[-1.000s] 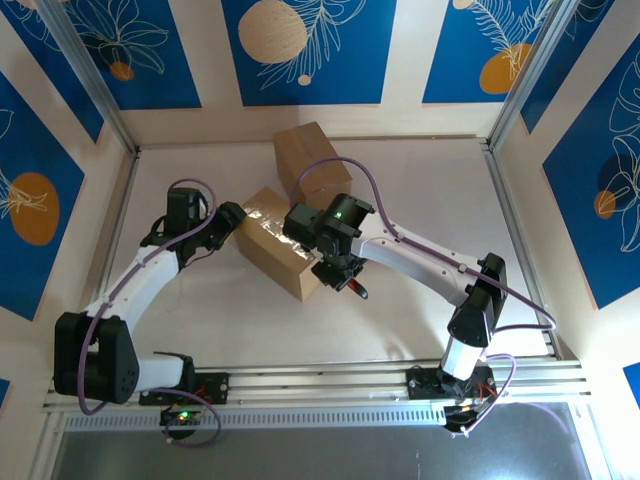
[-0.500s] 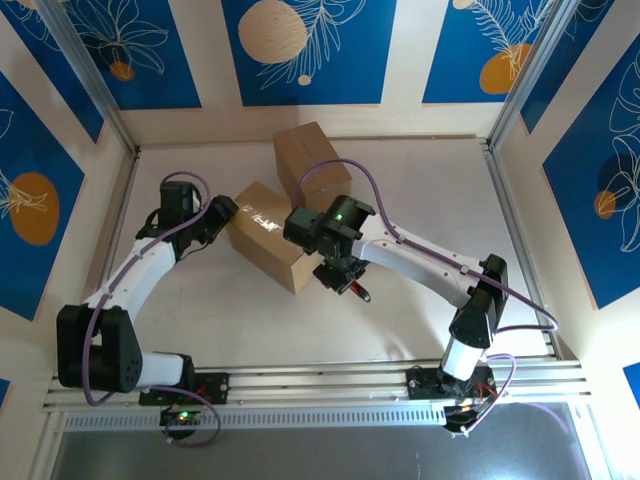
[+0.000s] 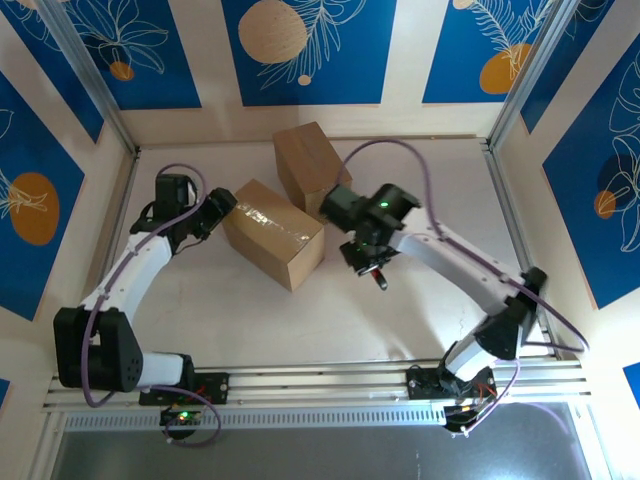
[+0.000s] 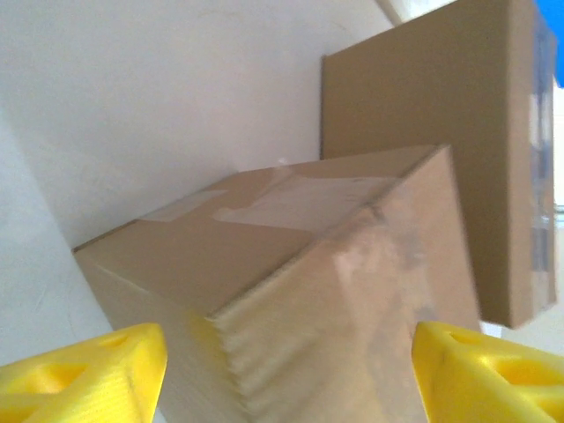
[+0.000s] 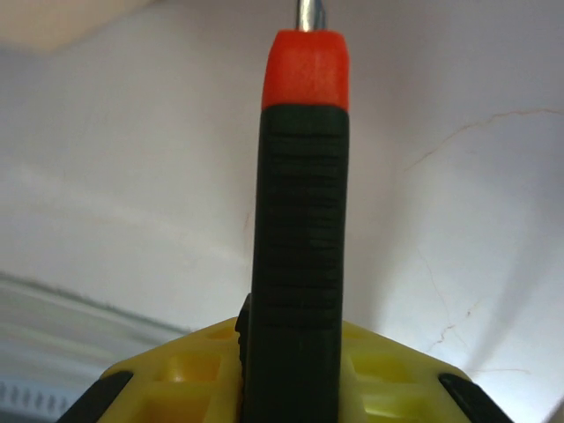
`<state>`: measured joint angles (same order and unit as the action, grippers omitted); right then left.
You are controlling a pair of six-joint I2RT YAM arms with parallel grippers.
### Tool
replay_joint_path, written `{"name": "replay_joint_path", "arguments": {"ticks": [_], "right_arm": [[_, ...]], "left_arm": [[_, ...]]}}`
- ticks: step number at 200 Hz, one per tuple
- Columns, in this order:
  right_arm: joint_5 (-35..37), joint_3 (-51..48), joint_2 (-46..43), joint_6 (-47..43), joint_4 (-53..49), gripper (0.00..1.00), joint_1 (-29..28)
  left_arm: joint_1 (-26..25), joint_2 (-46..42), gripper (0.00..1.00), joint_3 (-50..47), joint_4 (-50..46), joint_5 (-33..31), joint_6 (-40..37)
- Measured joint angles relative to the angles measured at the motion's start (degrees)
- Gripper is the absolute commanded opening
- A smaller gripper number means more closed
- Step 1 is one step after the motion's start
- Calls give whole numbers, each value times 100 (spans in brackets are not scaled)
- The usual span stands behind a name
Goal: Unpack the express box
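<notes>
The left jaws stand released at the left end of the taped box (image 3: 272, 233); its long axis runs toward the right jaws, clenched on the red-tipped tool (image 5: 300, 220)

Top external: fixed high, behind arm bases (image 3: 445, 385), looking down and forward. Bases along bottom edge, whole surface (image 3: 400, 330) in frame, seen from far.

Left wrist: very near, looking out between own yellow fingers (image 4: 88, 370) in lower corners. Taped box (image 4: 291, 264) mid-frame, second box (image 4: 423, 132) upper right. Both boxes shared with top view, upper centre there.

Right wrist: close, aimed along black-handled tool (image 5: 300, 247) clamped in jaws, onto bare surface. Tool shared with top view, right of centre.
</notes>
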<state>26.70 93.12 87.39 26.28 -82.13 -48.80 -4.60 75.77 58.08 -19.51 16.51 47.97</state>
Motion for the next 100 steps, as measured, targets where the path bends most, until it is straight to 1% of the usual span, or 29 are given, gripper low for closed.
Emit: {"name": "replay_joint_path", "arguments": {"ticks": [13,19,31,45,57,75,100], "right_arm": [[72,-496,-468,328,503,0,345],[114,-756,-669,494,750,0,483],[166,-1250,-975,811,1237,0,678],[205,-1665,-1130,1141,1711,0,737],[269,-1851,-1108,1392,2055,0,693],[490,-1902,-960,1781,2465,0,498],[710,-1906,-684,2334,2914,0,146]], "left_arm": [[2,-192,76,400,-387,-35,-260],[4,-295,74,647,-579,-94,-409],[15,-461,66,1182,-925,-293,-697],[44,-503,50,1886,-1329,-581,-1040],[83,-350,44,2400,-1600,-852,-1283],[170,96,42,2848,-1805,-1154,-1648],[236,1099,42,2955,-1893,-1445,-1921]]}}
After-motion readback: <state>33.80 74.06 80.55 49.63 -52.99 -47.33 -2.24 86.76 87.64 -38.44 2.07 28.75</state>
